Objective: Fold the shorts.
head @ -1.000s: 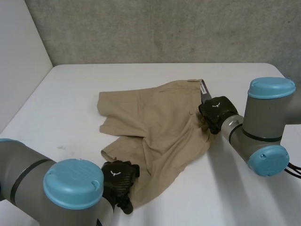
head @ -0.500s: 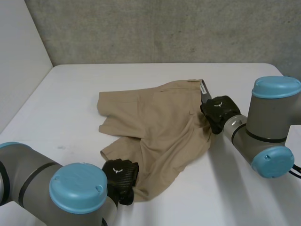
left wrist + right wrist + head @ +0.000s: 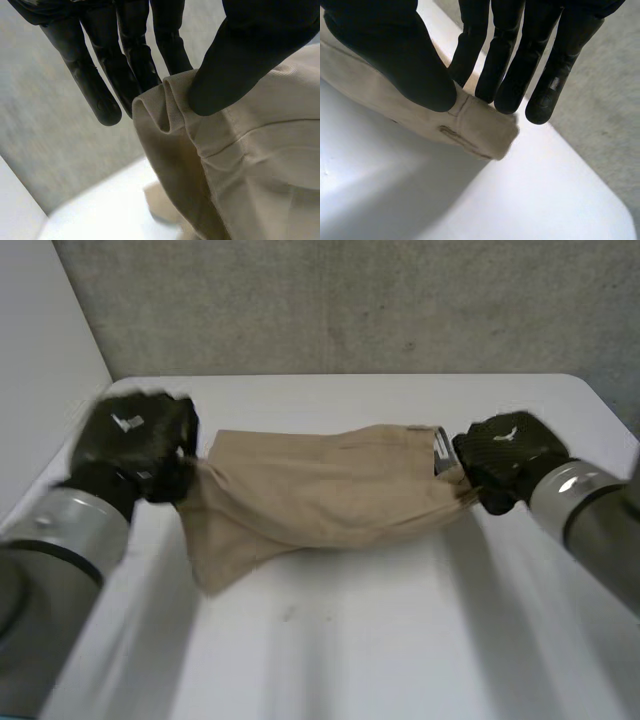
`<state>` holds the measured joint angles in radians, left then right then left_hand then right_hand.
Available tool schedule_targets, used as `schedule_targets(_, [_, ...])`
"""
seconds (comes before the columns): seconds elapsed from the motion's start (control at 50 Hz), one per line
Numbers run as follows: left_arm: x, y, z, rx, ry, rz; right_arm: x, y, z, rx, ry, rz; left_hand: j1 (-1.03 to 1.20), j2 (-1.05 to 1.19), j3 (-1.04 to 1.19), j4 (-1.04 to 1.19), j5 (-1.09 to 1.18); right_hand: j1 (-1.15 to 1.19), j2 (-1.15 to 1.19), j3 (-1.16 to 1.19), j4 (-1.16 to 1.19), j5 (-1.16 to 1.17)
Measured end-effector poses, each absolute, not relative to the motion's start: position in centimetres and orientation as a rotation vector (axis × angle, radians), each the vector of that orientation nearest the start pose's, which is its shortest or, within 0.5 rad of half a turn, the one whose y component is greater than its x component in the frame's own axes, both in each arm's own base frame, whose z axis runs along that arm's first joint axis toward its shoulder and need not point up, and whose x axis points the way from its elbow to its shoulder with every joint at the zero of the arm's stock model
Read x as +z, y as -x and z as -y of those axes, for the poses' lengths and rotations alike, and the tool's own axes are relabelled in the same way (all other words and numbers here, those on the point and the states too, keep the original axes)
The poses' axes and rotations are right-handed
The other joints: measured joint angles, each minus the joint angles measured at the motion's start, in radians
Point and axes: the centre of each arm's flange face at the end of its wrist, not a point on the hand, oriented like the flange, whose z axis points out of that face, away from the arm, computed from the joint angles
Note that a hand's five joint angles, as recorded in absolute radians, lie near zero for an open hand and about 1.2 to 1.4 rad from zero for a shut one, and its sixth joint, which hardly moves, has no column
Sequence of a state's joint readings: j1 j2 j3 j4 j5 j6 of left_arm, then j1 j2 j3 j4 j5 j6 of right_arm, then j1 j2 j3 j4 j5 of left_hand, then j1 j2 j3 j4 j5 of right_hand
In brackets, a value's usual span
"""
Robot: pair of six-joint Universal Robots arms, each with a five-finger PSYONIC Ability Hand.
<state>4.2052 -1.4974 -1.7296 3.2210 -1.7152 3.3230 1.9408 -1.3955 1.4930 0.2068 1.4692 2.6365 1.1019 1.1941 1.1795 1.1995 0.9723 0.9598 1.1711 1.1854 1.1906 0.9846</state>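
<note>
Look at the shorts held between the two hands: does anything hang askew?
Yes. The shorts hang lopsided: near the left hand a loose flap droops toward the table; the end at the right hand is bunched.

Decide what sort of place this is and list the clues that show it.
Probably a robotics lab or test bench: a white table against a plain grey wall, with the left hand and right hand holding tan shorts stretched between them.

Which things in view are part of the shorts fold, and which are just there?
In the job:
shorts, stretched between the hands
left hand, pinching one end
right hand, pinching the other end

Just there:
white table
grey wall
</note>
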Motion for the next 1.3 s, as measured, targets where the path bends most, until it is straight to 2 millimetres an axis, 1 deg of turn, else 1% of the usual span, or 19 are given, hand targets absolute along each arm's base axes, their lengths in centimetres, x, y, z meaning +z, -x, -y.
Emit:
schedule_targets(0.02, [29.7,23.9,19.1,-2.319,-0.618,-2.222,26.4,-24.5,24.3,-1.866,1.156,-2.246,0.000,0.000,0.000,0.000,0.000,0.001,0.000,0.000,0.000,0.000])
schedule_targets(0.04, [30.7,23.6,18.9,-2.353,-0.602,-2.195,27.7,-24.0,23.8,-1.897,1.148,-2.229,0.000,0.000,0.000,0.000,0.000,0.004,0.000,0.000,0.001,0.000])
schedule_targets(0.14, [33.9,22.1,17.9,-2.455,-0.528,-2.110,31.0,-22.6,22.6,-1.997,1.123,-2.180,0.000,0.001,0.004,0.000,0.000,0.004,0.000,0.000,0.001,0.000])
schedule_targets(0.26, [34.9,21.3,17.3,-2.477,-0.499,-2.101,32.6,-21.5,21.4,-2.012,1.150,-2.173,0.000,0.003,0.007,0.000,0.000,0.004,0.000,0.000,0.001,0.000])
schedule_targets(0.3, [34.5,21.3,17.4,-2.466,-0.507,-2.118,32.5,-21.4,21.2,-1.994,1.164,-2.178,0.000,0.004,0.007,0.000,0.000,0.004,0.000,0.000,0.001,0.000])
schedule_targets(0.36, [32.7,21.4,17.9,-2.398,-0.548,-2.197,31.6,-21.4,21.0,-1.926,1.193,-2.195,0.000,0.004,0.007,0.000,0.000,0.004,0.000,0.000,0.001,0.000])
schedule_targets(0.38, [31.6,21.6,18.3,-2.353,-0.568,-2.242,31.1,-21.5,21.1,-1.901,1.200,-2.202,0.000,0.004,0.007,0.000,0.000,0.004,0.000,0.000,0.001,0.000])
schedule_targets(0.44, [28.9,22.0,19.3,-2.236,-0.606,-2.350,29.2,-21.9,21.8,-1.816,1.219,-2.228,0.000,0.004,0.007,0.000,0.000,0.006,0.000,0.000,0.001,0.000])
schedule_targets(0.5, [25.4,22.5,20.8,-2.073,-0.645,-2.477,26.3,-22.5,23.1,-1.719,1.233,-2.270,0.000,0.004,0.007,0.000,0.000,0.006,0.000,0.000,0.001,0.000])
schedule_targets(0.62, [21.5,23.4,22.9,-1.910,-0.674,-2.579,22.4,-23.0,25.0,-1.614,1.220,-2.332,0.000,0.004,0.007,0.000,0.000,0.000,-0.020,-0.021,-0.022,-0.009])
schedule_targets(0.66, [21.1,23.5,23.3,-1.895,-0.675,-2.587,22.0,-23.0,25.2,-1.604,1.208,-2.340,0.000,0.004,0.007,0.000,0.000,-0.014,-0.048,-0.048,-0.050,-0.031])
schedule_targets(0.68, [20.8,23.6,23.5,-1.884,-0.675,-2.593,21.6,-23.0,25.4,-1.592,1.185,-2.349,0.000,0.004,0.007,0.000,0.000,-0.106,-0.169,-0.180,-0.183,-0.142])
schedule_targets(0.7, [20.6,23.6,23.7,-1.877,-0.676,-2.597,21.3,-23.0,25.6,-1.582,1.160,-2.355,0.000,0.004,0.007,0.000,0.000,-0.151,-0.223,-0.240,-0.242,-0.196])
schedule_targets(0.76, [20.3,23.7,23.8,-1.871,-0.678,-2.600,21.2,-23.0,25.8,-1.577,1.123,-2.359,0.000,0.004,0.007,0.000,0.000,-0.196,-0.283,-0.299,-0.301,-0.255])
schedule_targets(0.78, [20.3,23.7,23.8,-1.869,-0.679,-2.601,21.3,-23.0,25.9,-1.575,1.096,-2.361,0.000,0.004,0.007,0.000,0.000,-0.298,-0.403,-0.420,-0.423,-0.377])
schedule_targets(0.86, [20.4,23.8,23.6,-1.871,-0.685,-2.602,21.6,-22.6,26.4,-1.582,1.037,-2.371,0.000,0.004,0.007,0.000,0.000,-0.396,-0.516,-0.541,-0.545,-0.511])
schedule_targets(1.0, [20.5,23.8,23.1,-1.875,-0.691,-2.600,22.1,-21.9,26.8,-1.571,1.006,-2.399,0.000,0.004,0.007,0.000,0.000,-0.448,-0.577,-0.601,-0.605,-0.570])
schedule_targets(1.22, [20.5,23.6,23.0,-1.875,-0.690,-2.599,22.0,-21.5,26.0,-1.405,1.085,-2.422,0.000,0.004,0.007,0.000,0.000,-0.448,-0.577,-0.603,-0.608,-0.572])
schedule_targets(1.3, [20.4,23.6,22.9,-1.870,-0.690,-2.602,21.4,-21.6,26.1,-1.348,1.101,-2.406,0.000,0.004,0.007,0.000,0.000,-0.448,-0.577,-0.603,-0.608,-0.572])
